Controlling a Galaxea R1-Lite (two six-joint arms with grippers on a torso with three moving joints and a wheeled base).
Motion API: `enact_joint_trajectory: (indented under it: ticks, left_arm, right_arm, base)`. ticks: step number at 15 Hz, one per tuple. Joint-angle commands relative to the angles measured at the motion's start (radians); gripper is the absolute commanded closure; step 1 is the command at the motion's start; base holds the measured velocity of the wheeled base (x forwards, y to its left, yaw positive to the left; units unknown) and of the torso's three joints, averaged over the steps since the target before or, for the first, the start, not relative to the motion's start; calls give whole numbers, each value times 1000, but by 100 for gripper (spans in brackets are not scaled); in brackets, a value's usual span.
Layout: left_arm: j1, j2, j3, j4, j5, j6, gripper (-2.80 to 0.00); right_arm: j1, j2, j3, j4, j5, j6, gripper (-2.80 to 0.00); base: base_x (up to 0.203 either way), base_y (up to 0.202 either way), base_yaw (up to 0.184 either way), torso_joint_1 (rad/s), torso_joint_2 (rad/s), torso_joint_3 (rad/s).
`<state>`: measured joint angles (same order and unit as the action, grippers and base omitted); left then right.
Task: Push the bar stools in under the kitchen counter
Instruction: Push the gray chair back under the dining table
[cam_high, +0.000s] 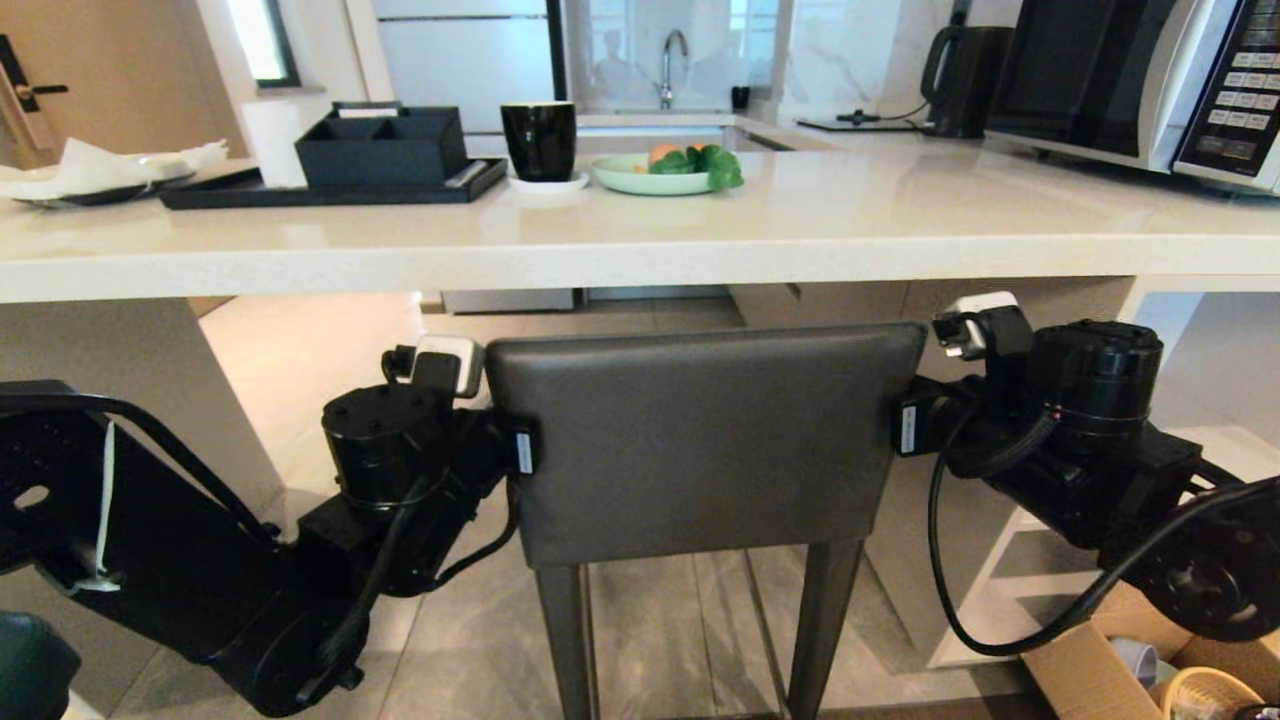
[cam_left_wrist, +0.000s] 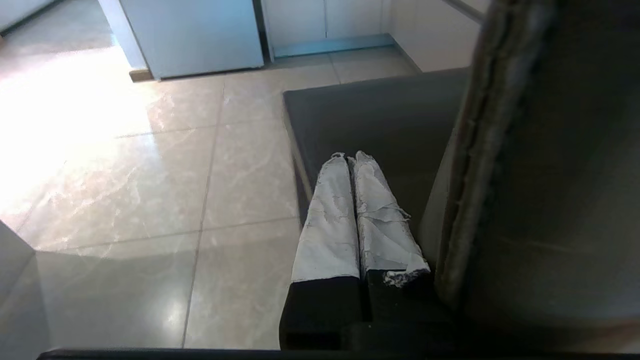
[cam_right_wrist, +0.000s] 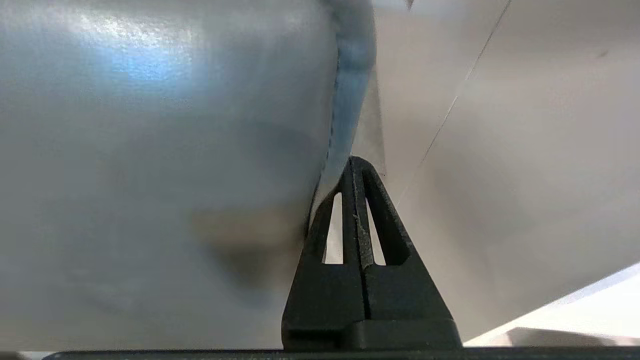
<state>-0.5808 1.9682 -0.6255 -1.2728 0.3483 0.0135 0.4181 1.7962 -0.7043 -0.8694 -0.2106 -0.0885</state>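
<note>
A: Status on the dark grey stool with the rectangular padded back and tapered grey legs (cam_high: 700, 440)?

B: Centred in front of the long glossy off-white stone counter (cam_high: 640, 250), back rest just below the slab's near edge. Looks part-way in; how far the seat is under the slab isn't visible from here.

A: Grippers?

B: Left gripper (cam_left_wrist: 350, 165) is at the left edge of the back rest, fingers pressed together with nothing between them, tips over the seat beside the back. Right gripper (cam_right_wrist: 356, 165) is at the right edge, fingers likewise closed and empty, lying along the back's side seam. So it's bracketing the back, not clamping it.

A: Handling?

B: My guess: frame is stiff, upholstery soft and a bit slick, so closed fingers could slide along the leatherette. Moderately heavy; tall with narrow legs, so pushing high on the back may tip it rather than slide it on the glossy floor tiles (cam_left_wrist: 150, 190). Even pressure on both sides, lower on the back if possible.

A: Other stool?

B: Not visible from here. Counter top carries a black cup (cam_high: 538, 140), a pale green plate of fruit (cam_high: 660, 172), a black tray (cam_high: 330, 185), all well clear of the push.
</note>
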Motion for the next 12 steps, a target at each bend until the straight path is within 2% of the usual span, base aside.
enact_joint_trajectory:
  ticks: [1,3,7,12]
  left_arm:
    - [37,-36,48,-7,29,-16,0]
    - [51,-46,70,-8,66,-17,0]
    - [89,-104,60,-7,67,-11,0]
    - [114,-172,117,-7,69,-10,0]
  right_arm:
    - [-5,-28,9,-10,-7,1,0]
    - [-8,-44,9,-8,-13,1,0]
    - [-22,-81,19,-3,-13,0,0]
    - [-39,-131,41,9,-13,-2,0]
  base:
    - [0,0,0,0,0,0]
    - [0,0,0,0,0,0]
    - [0,0,0,0,0,0]
    - [0,0,0,0,0,0]
